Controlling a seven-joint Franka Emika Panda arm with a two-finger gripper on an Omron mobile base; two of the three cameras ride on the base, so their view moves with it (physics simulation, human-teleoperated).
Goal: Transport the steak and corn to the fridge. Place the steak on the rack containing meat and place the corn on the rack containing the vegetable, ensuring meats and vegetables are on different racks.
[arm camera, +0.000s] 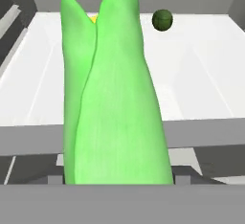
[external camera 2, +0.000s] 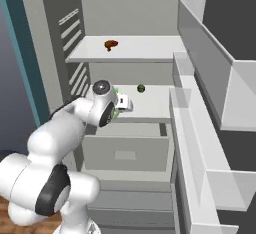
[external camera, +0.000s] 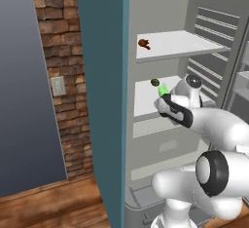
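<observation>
My gripper (external camera 2: 120,103) is shut on the corn (arm camera: 110,98), a long light-green ear that points into the open fridge (external camera 2: 130,8). The corn (external camera: 163,90) hangs at the front edge of the lower white shelf (arm camera: 201,74), just above it. On that shelf, farther back, sits the small dark green vegetable (arm camera: 162,19). The brown lumpy meat (external camera 2: 111,44) lies on the rack containing meat (external camera 2: 150,48), the higher shelf. The steak is that brown meat.
Grey drawers (external camera 2: 125,153) sit below the lower shelf. The open door's white racks (external camera 2: 200,128) run close along the right. A teal panel (external camera: 102,76) and a brick wall (external camera: 63,51) stand to the left of the fridge.
</observation>
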